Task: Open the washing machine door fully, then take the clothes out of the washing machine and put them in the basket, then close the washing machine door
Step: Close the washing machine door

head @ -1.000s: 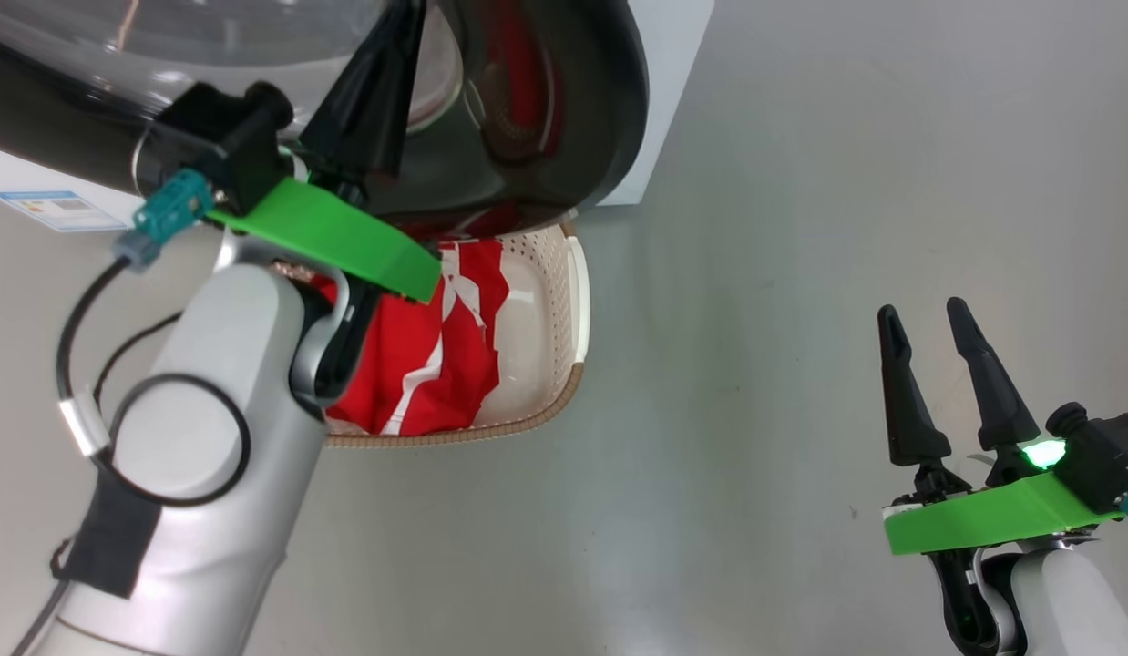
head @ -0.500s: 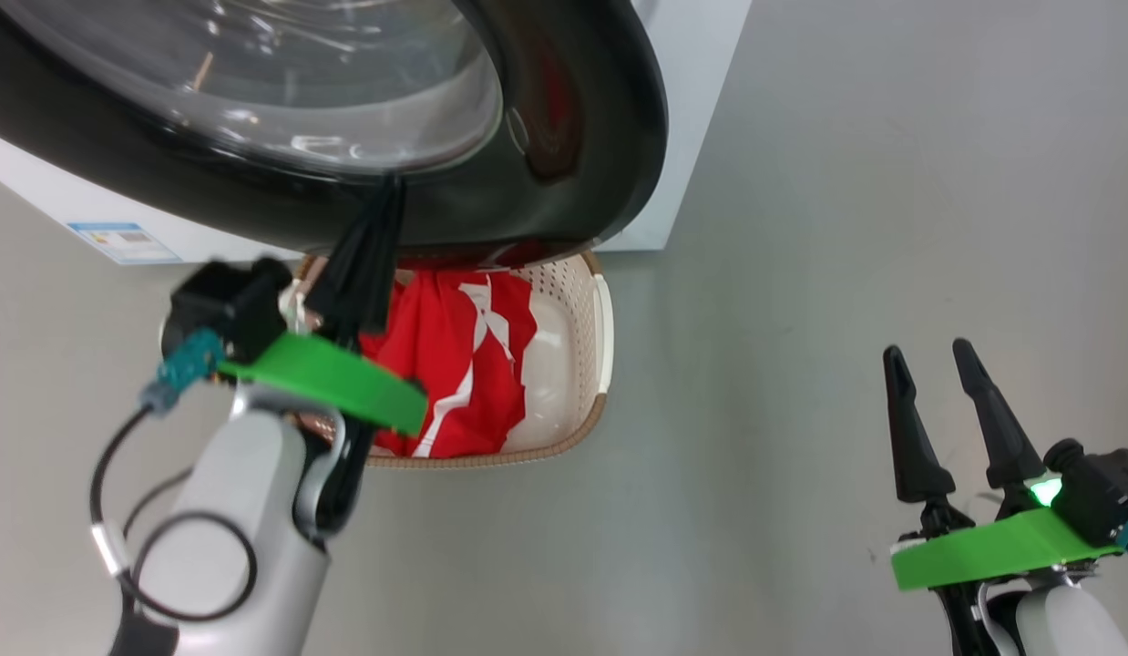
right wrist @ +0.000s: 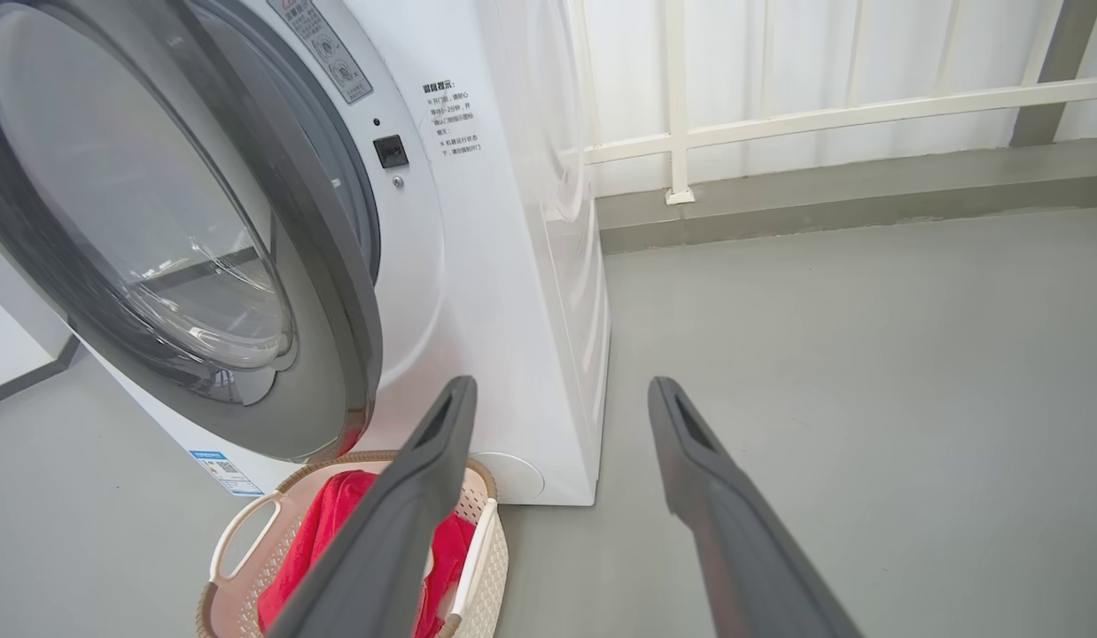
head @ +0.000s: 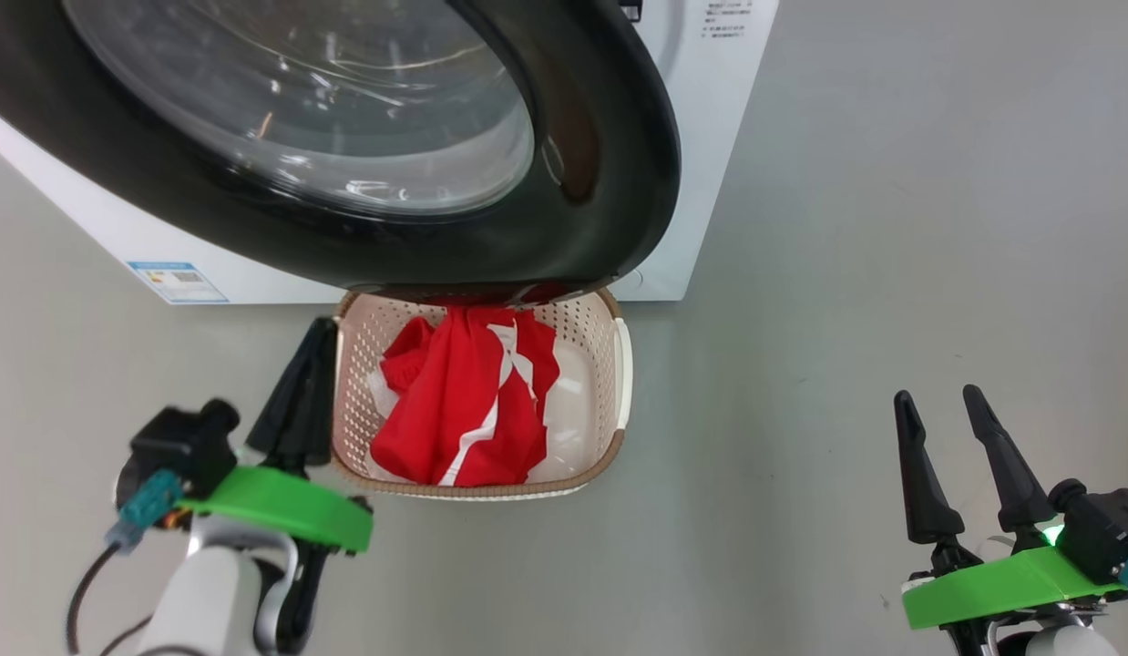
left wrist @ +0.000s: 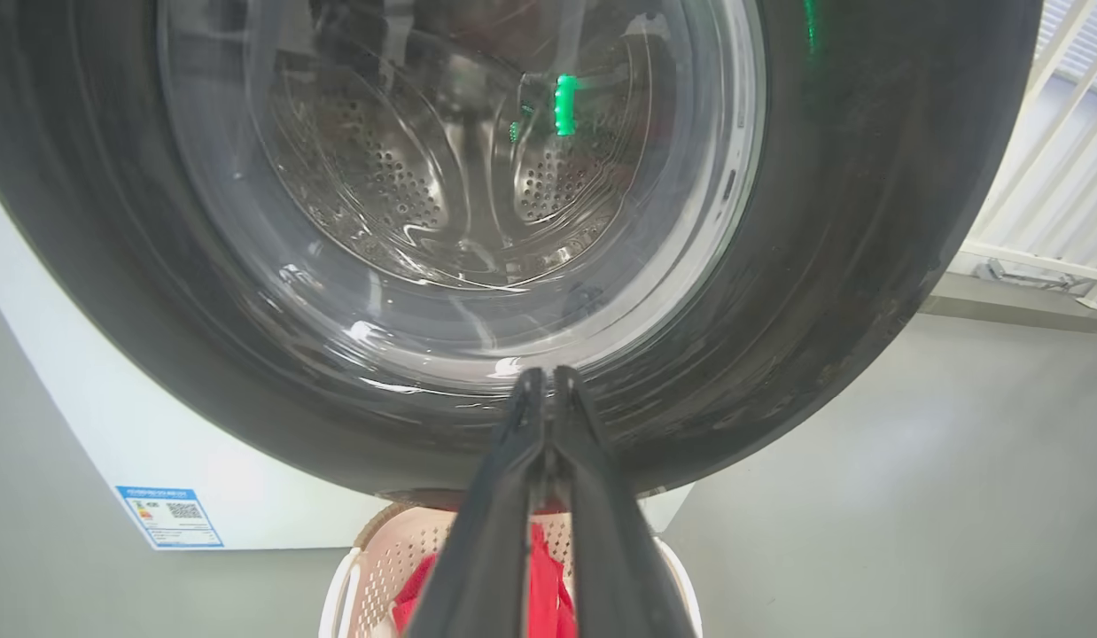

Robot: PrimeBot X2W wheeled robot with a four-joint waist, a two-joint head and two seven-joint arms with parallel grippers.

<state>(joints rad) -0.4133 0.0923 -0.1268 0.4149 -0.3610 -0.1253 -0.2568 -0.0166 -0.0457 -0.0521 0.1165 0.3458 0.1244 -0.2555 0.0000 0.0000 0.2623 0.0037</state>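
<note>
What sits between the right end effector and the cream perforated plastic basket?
Bare grey floor separates the right end effector from the cream perforated plastic basket, per the head view.

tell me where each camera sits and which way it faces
head view: on the head, looking down at the basket of clothes under the washing machine door; left claw, right claw show.
left wrist view: faces the door glass; shut fingers.
right wrist view: faces the side of the washing machine; open fingers.
shared: door and basket, all three.

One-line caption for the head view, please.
Red clothes lie in the basket below the washing machine door; left gripper shut beside it, right gripper open above the floor.
</note>
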